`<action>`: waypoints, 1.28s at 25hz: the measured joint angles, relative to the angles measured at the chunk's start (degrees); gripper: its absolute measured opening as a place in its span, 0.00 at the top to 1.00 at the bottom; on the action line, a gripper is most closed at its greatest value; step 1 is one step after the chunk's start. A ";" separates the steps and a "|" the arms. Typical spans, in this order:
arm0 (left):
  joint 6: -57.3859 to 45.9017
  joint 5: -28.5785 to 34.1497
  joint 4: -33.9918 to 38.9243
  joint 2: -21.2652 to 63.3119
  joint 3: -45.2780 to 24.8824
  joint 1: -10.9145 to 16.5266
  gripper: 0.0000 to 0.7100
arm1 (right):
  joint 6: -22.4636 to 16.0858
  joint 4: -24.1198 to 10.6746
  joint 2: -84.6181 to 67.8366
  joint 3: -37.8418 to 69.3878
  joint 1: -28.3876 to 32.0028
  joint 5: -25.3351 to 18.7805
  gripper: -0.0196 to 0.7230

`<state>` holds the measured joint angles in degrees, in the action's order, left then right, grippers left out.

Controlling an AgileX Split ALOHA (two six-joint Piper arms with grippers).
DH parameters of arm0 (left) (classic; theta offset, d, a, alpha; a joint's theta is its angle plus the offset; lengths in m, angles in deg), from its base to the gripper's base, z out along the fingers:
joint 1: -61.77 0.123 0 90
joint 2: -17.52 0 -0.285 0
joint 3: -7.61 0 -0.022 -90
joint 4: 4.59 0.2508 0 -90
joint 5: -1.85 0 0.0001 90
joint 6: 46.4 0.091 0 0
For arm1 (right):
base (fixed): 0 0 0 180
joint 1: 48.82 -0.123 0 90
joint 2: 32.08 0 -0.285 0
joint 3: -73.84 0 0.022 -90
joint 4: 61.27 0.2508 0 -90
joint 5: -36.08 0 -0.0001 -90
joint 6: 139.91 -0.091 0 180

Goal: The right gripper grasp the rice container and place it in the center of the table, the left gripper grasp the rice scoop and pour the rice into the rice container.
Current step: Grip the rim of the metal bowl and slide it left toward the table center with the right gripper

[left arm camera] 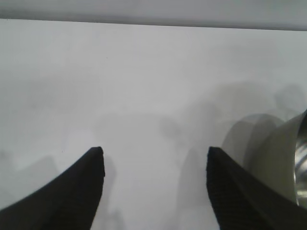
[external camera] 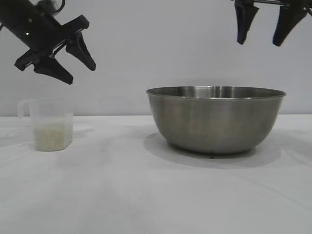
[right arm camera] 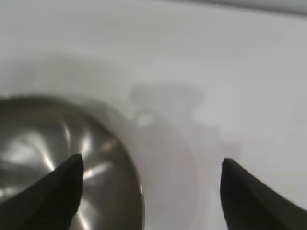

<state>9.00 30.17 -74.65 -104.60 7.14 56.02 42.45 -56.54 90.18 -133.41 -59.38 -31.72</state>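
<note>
The left pincer (external camera: 73,62) hangs apart and empty above the rice scoop (external camera: 52,125), which stands on the bench (external camera: 122,195) part-filled with rice (external camera: 51,138). Right of mid-bench sits the rice container (external camera: 216,118); the right pincer (external camera: 265,27) is spread, empty, above its rim. Placing is still to come; next, the right pincer must drop and grip the container.

a plain pale grey wall (external camera: 161,44) is rising behind the white table (external camera: 122,195); soft, even light is falling, casting faint shadows.
</note>
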 joint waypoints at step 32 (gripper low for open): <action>0.00 1.80 -0.81 0.00 0.00 -0.12 0.44 | 2.08 8.86 15.93 -0.10 -1.23 -2.38 0.97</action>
<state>9.00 31.97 -75.45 -104.60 7.14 55.90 44.52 -47.67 106.11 -133.50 -60.61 -34.10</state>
